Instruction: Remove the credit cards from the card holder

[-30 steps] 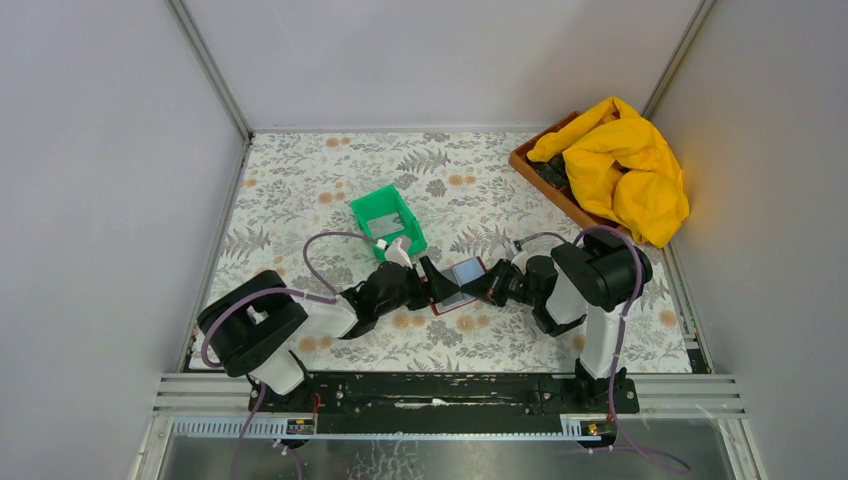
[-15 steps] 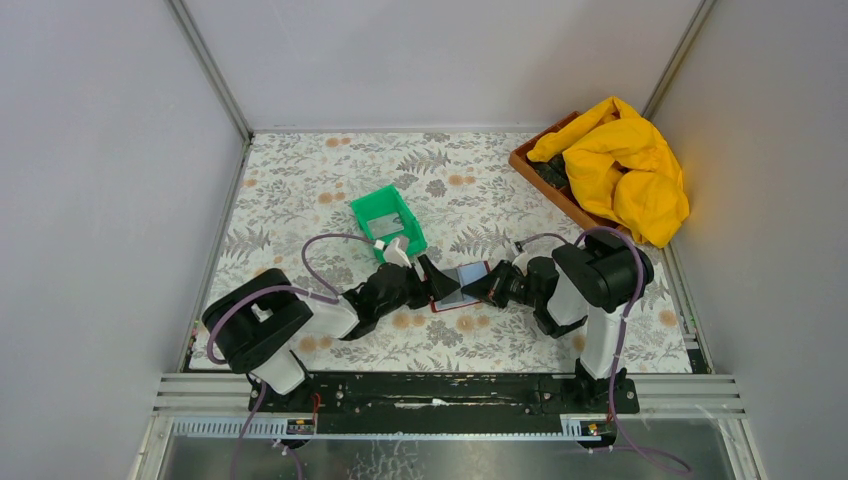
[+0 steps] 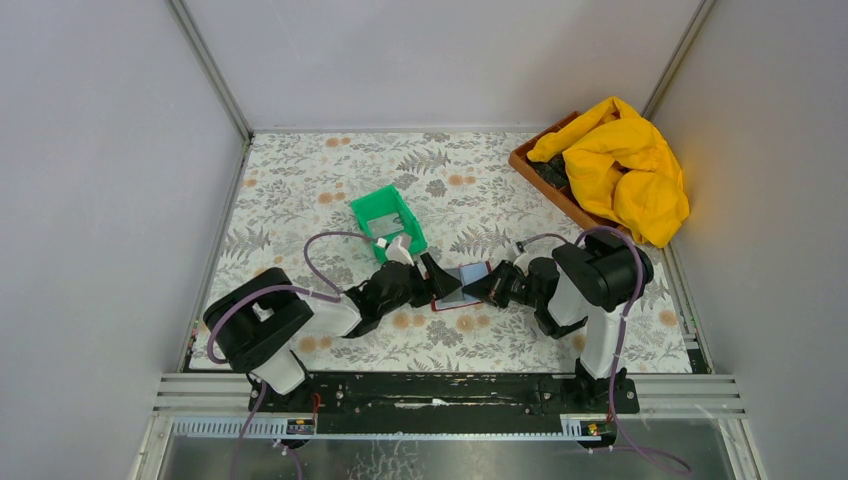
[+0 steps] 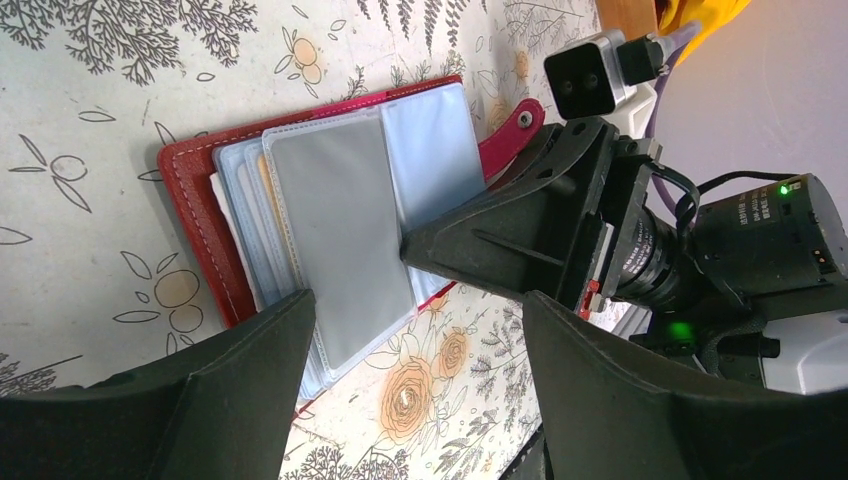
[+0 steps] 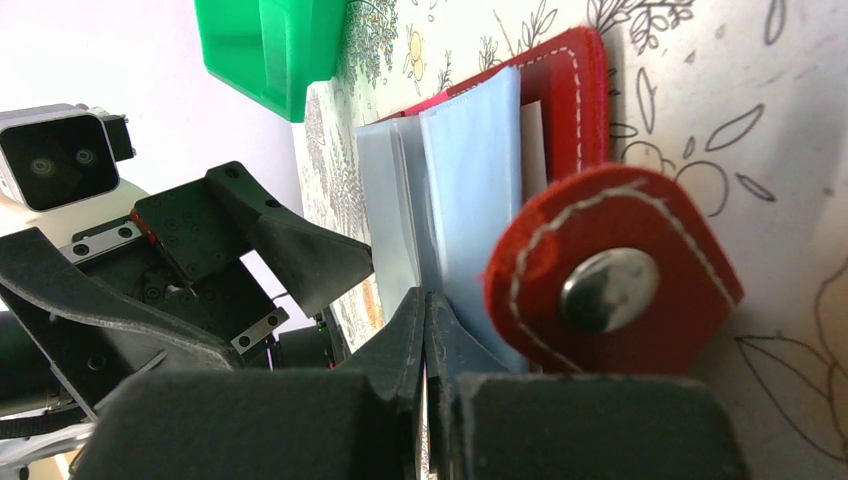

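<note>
The card holder (image 4: 195,215) is laid open on the flowered table (image 3: 300,180), in the near middle, between the 2 grippers. Its red cover is turned down and its pale sleeves (image 4: 430,130) are turned up, so that the cards can be reached from above. The snap tab (image 5: 610,285) is folded out to the right, toward the right arm. The credit cards (image 4: 340,230) are not yet taken out: 1 of them, grey, is seen inside the top sleeve, and the others are mostly hidden under the sleeves.

The right gripper (image 5: 425,300) is closed completely, and its 2 fingers are pressed together into 1 point. This point is put on the middle of the sleeves, where the grey and light-blue parts meet. It is judged that the holder is pinned down in this way, so that it is not dragged when a card is pulled. Whether a thin sleeve edge is caught between the fingers cannot be told.

The left gripper (image 4: 415,330) is opened wide, and nothing is held in it. Its 2 fingers are placed at the left end of the sleeves, 1 on each side of the grey card's end — a position that is judged to be made ready for closing on that card. A green bin (image 3: 388,220) stands just beyond this gripper, on the far side.
</note>
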### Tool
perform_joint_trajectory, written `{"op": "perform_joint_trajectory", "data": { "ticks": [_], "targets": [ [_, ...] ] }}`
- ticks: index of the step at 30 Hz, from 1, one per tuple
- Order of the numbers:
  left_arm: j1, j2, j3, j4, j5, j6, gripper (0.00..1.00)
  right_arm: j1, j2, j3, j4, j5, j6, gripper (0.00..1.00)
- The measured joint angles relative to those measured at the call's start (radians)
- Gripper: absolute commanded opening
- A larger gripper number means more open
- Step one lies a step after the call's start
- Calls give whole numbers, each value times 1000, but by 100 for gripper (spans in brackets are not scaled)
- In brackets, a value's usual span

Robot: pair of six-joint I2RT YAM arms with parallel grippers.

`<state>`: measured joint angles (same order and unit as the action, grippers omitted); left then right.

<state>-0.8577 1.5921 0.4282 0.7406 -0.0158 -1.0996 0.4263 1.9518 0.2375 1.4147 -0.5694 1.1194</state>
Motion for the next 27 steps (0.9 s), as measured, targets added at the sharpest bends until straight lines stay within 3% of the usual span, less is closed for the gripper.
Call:
{"op": "perform_joint_trajectory", "data": {
  "ticks": [27],
  "targets": [
    [-26,-34,63,-138,-32,32,82,-8,34,-5,68,-22,12,0]
  ]
}}
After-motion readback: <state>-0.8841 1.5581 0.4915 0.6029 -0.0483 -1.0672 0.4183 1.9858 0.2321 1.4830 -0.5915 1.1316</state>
